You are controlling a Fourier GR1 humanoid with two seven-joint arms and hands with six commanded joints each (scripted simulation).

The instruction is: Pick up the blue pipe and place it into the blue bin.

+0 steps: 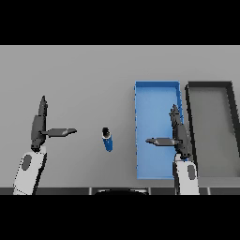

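**Blue pipe: on desk, not yet grasped**

Right hand (pixel 180 136): fingers straight, thumb out, holding nothing; poised over blue bin (pixel 157 91). Left hand (pixel 40 126): likewise open and unladen, at desk's left. Blue pipe (pixel 108 139): short cylinder with dark open end, lying on grey desk (pixel 84 75) between the hands, just left of the bin. Risk: round body likely to roll away under an off-centre grasp. Grey bin (pixel 211 85): rightmost, possible wrong destination.
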